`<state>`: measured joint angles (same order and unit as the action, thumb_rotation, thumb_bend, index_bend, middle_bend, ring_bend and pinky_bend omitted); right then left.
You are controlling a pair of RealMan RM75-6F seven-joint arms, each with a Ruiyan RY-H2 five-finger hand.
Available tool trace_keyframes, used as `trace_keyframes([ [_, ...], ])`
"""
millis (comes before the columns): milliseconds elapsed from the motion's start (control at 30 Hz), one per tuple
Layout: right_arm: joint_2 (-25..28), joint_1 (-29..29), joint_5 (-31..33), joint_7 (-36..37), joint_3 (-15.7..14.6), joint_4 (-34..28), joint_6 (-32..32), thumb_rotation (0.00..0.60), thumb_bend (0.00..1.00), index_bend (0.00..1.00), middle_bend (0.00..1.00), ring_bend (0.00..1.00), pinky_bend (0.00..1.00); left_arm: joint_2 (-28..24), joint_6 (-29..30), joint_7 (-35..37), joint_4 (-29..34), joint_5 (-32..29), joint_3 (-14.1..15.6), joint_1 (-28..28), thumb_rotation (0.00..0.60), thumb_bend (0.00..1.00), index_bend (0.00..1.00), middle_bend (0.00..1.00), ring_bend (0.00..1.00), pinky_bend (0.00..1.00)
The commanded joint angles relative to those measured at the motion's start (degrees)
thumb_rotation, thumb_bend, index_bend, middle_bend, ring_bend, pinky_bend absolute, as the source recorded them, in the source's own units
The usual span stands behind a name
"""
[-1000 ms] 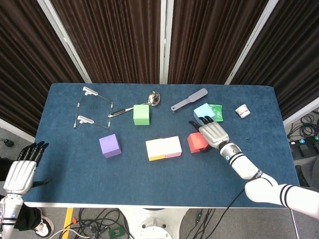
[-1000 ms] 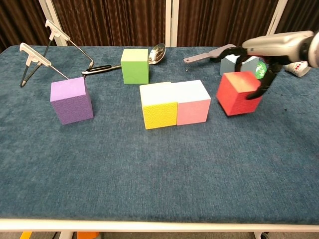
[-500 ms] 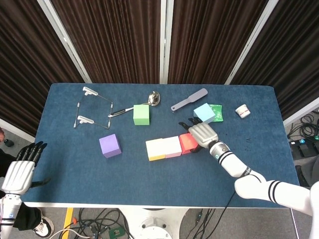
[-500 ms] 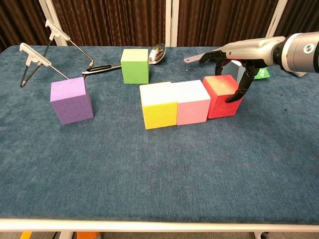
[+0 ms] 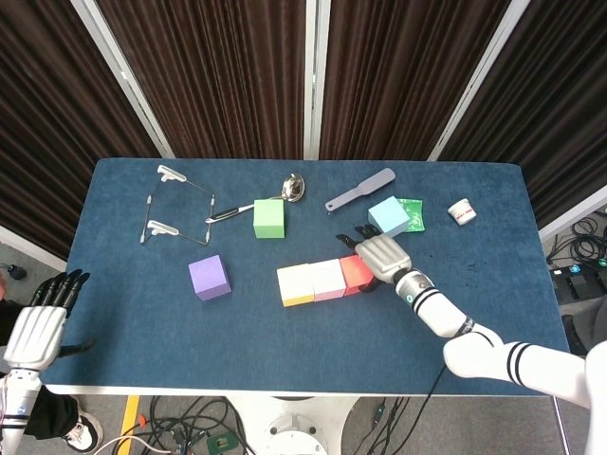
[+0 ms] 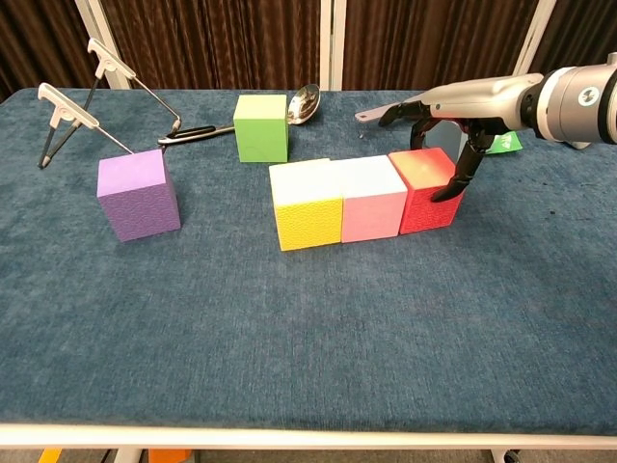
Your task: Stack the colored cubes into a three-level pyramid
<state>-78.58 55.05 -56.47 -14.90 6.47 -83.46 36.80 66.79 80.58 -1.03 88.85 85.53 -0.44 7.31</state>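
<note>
Yellow cube (image 5: 296,284), pink cube (image 5: 328,280) and red cube (image 5: 356,274) stand in one row touching on the blue table (image 5: 285,360); in the chest view they are yellow cube (image 6: 307,204), pink cube (image 6: 371,198) and red cube (image 6: 424,188). My right hand (image 5: 382,256) grips the red cube from above, fingers behind it and the thumb on its front side, right hand (image 6: 453,125). A purple cube (image 5: 209,278) sits to the left, a green cube (image 5: 269,218) further back, a light blue cube (image 5: 389,215) behind my right hand. My left hand (image 5: 43,322) hangs off the table's left front corner, fingers straight, holding nothing.
A spoon (image 5: 289,188) lies next to the green cube and a grey spatula (image 5: 360,190) behind the light blue cube. A green packet (image 5: 413,213) and a small white jar (image 5: 462,210) are at the back right. A wire tool with white handles (image 5: 175,204) lies at the back left.
My right hand carried the red cube leftward and lowered it against the pink cube's right side. The left hand stayed put.
</note>
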Motion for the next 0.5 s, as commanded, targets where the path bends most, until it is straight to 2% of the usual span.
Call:
trace_keyframes([
  [33,-0.1,0.1,0.0,0.0,0.0,0.1,0.0,0.600,0.11,0.00,0.45,0.00,0.00,-0.1,0.1,0.1,0.0,0.0,0.0,-0.1,0.600,0.00,0.03,0.05,0.00,0.10],
  [500,-0.9,0.7,0.4,0.2,-0.2,0.4,0.1,0.600,0.11,0.00,0.45,0.00,0.00,0.0,0.3,0.4,-0.3,0.1,0.1,-0.3,0.600,0.00,0.03,0.05,0.00,0.10],
])
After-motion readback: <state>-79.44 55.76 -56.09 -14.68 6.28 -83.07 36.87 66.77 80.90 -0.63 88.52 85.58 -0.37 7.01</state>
